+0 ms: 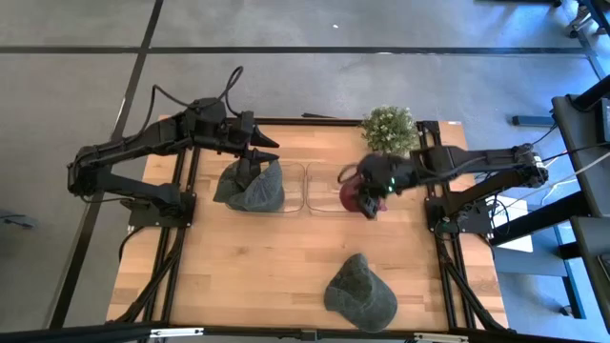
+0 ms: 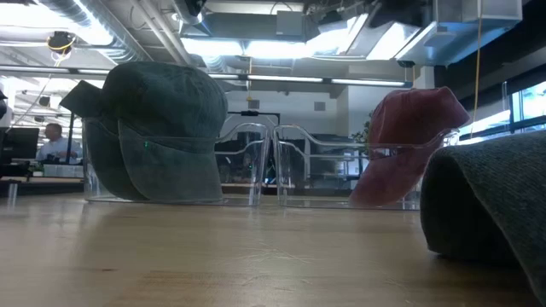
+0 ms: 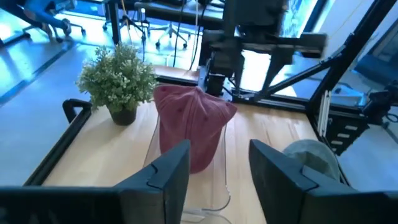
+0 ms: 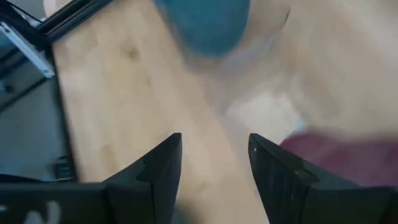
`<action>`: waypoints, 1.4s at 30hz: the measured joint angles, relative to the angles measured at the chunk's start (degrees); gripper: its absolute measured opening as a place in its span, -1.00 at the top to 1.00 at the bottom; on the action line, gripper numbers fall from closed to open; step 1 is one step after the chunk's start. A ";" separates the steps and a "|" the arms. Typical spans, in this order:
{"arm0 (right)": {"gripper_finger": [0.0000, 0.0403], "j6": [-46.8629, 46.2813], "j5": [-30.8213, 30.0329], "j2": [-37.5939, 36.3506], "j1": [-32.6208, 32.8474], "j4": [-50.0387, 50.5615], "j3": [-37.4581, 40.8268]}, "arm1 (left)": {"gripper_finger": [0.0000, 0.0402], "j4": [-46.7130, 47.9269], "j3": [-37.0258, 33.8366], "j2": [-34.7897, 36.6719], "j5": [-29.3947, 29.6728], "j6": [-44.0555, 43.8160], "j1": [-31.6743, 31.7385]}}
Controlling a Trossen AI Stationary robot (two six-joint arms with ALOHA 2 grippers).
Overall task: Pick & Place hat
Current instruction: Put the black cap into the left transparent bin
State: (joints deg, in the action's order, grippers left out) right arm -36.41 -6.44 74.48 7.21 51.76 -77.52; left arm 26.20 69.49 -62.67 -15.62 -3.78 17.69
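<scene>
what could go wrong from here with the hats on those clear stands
1. The red hat sits tilted on its clear stand, with the right gripper open right over it; a brush on the way out might tip it off.
2. The left gripper, also open, hovers at the dark green hat; a snag could drag that hat or its stand.
3. The third hat lies near the table's front edge, so a clumsy grasp could push it off.

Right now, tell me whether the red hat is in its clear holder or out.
In. The red hat sits over the right clear holder, off the table.
</scene>
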 joint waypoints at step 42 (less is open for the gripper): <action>0.08 -96.58 -13.28 27.87 59.87 -7.65 0.09 | 0.22 -9.78 -5.52 0.91 19.62 -13.87 -16.51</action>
State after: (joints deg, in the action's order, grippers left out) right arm -132.99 -19.72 102.34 67.08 44.11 -77.43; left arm 16.43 63.96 -61.76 4.01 -17.65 1.18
